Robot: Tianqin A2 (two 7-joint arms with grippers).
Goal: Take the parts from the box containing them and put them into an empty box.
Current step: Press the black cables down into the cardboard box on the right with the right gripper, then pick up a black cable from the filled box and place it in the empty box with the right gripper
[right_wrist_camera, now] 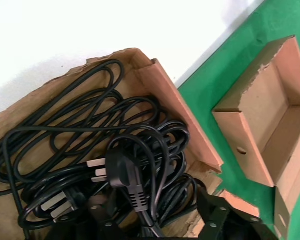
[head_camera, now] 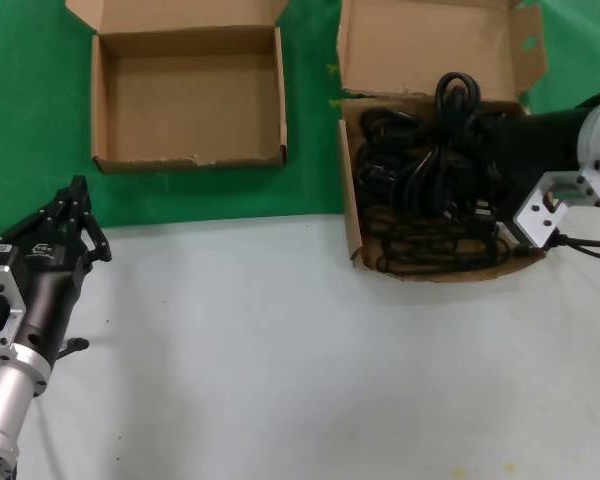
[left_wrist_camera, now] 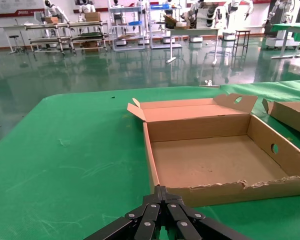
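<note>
The parts (head_camera: 430, 190) are a tangle of black power cords filling the box containing them (head_camera: 352, 215) at the right, its tall lid flap standing behind. My right gripper (head_camera: 480, 150) reaches into that box from the right. In the right wrist view it (right_wrist_camera: 157, 225) is open, its jaws spread either side of the cords (right_wrist_camera: 90, 145), with a black plug (right_wrist_camera: 124, 175) between them. The empty box (head_camera: 190, 160) lies at the back left, bare inside. My left gripper (head_camera: 75, 195) is shut at the near left, holding nothing; in its own view it (left_wrist_camera: 161, 189) points at the empty box's ragged front edge (left_wrist_camera: 240, 192).
The empty box rests on a green mat (head_camera: 310, 150), the full one only partly on it; the near half of the table is white (head_camera: 280, 360). About a hand's width of mat separates the boxes. My right wrist's grey bracket (head_camera: 545, 210) hangs over the full box's near right corner.
</note>
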